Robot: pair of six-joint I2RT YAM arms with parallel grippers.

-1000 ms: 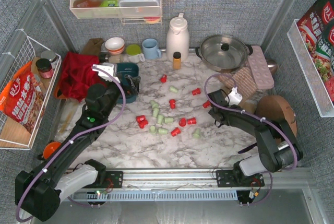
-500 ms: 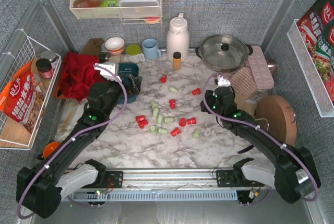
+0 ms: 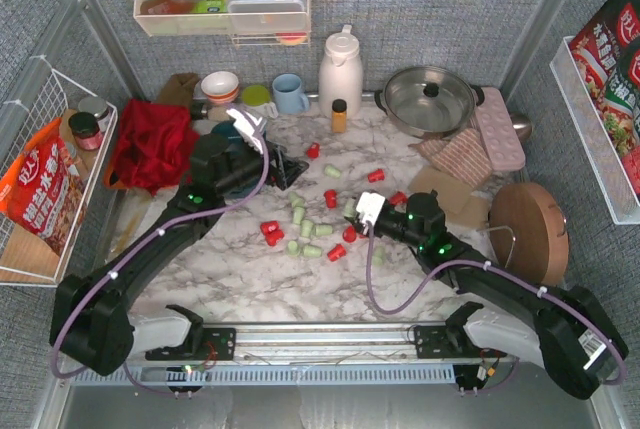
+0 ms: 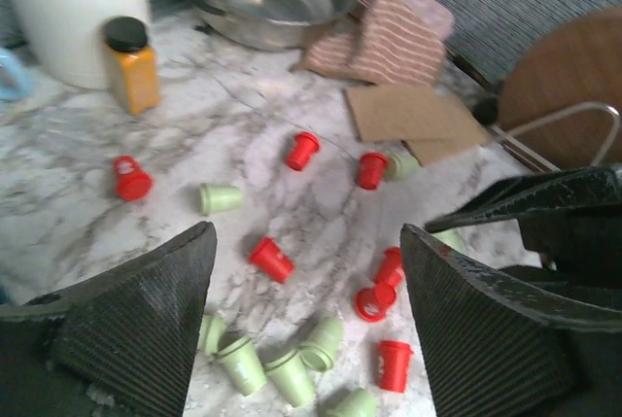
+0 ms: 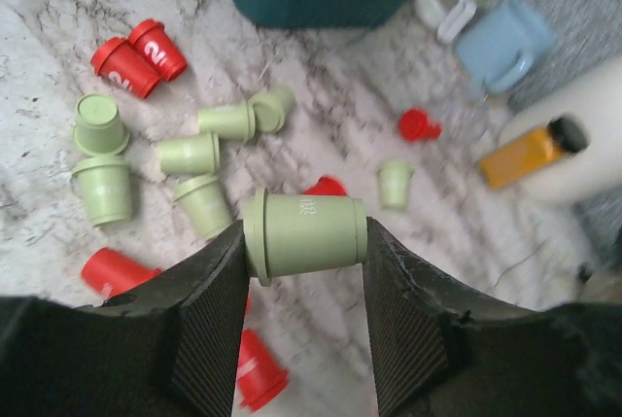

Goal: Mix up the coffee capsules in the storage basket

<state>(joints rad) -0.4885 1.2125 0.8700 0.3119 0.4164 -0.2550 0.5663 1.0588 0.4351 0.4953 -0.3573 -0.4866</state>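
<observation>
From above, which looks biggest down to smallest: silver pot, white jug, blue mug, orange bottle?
1. silver pot
2. white jug
3. blue mug
4. orange bottle
All stand in the same back row, so nearness barely skews it.

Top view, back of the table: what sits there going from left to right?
Red cloth → red-and-white bowl → blue mug → white jug → steel pot → pink tray.
</observation>
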